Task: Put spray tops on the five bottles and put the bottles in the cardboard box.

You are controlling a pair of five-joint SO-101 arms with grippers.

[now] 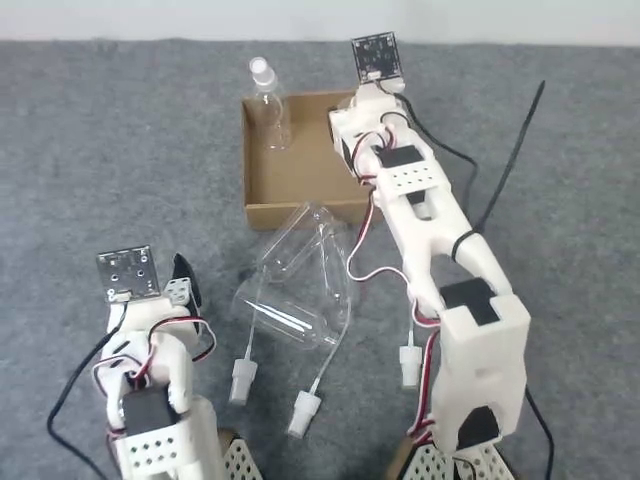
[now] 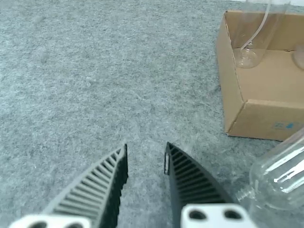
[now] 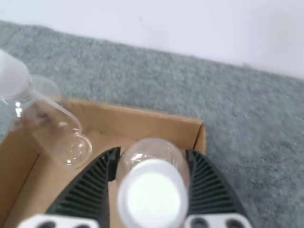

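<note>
Two white plastic arms with dark ribbed fingers.
The left arm (image 1: 160, 420) and right arm (image 1: 440, 250) have white shells, black motor blocks, thin red and white wires, a black cable (image 1: 504, 170) and a small square board (image 1: 128, 272) at the wrist; the fingers (image 2: 102, 185) are pointed.

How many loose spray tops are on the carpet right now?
3. Two white plastic spray tops lie beside the toppled clear plastic bottles; the third lies beside the right arm. More may hide under it.
</note>
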